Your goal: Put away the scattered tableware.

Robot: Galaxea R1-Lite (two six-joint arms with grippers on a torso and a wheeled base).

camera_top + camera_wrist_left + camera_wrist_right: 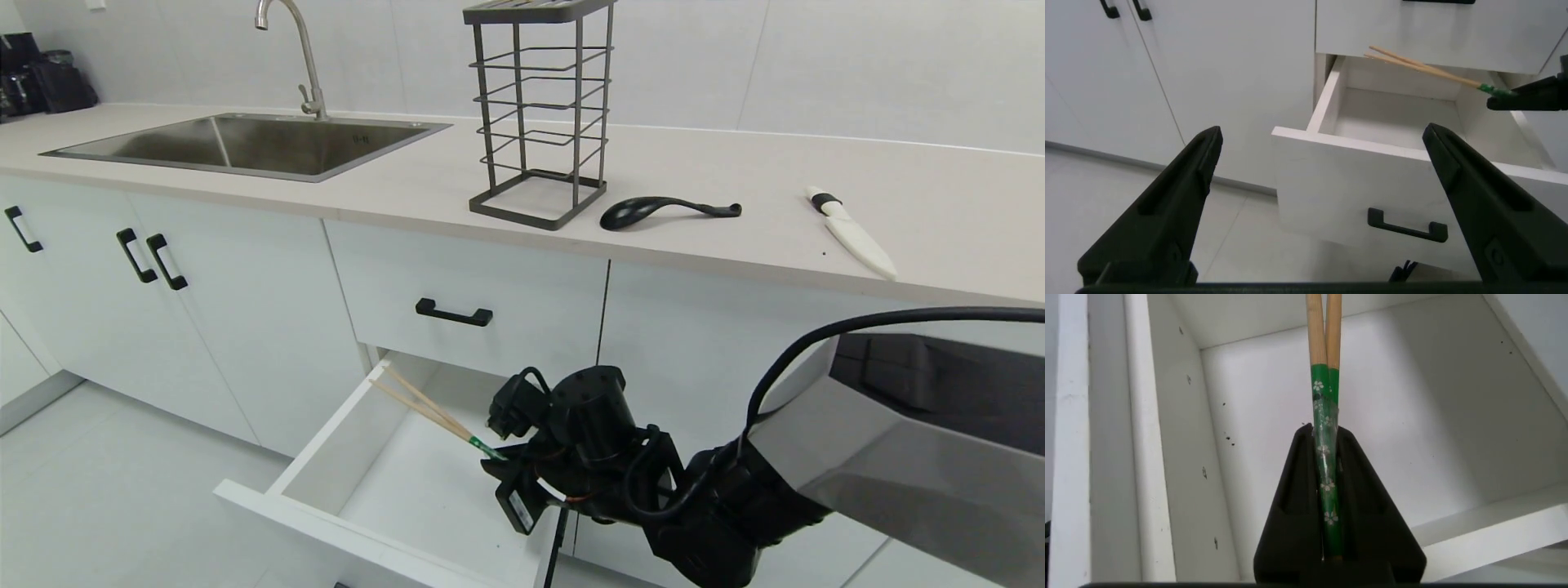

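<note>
My right gripper (494, 457) is shut on a pair of wooden chopsticks (424, 407) with green flowered ends, held over the open white drawer (326, 457) under the counter. The chopsticks (1321, 392) point toward the drawer's left side wall, their tips above its floor. On the counter lie a black ladle (661, 211) and a white knife (853, 233) with a black band. My left gripper (1323, 204) is open, low in front of the drawer (1372, 175), facing its front panel and black handle; the chopsticks (1429, 69) show beyond it.
A dark wire rack (543, 114) stands on the counter left of the ladle. A steel sink (245, 145) with a tap is set in at the far left. Shut cabinet doors with black handles (151, 257) are left of the drawer.
</note>
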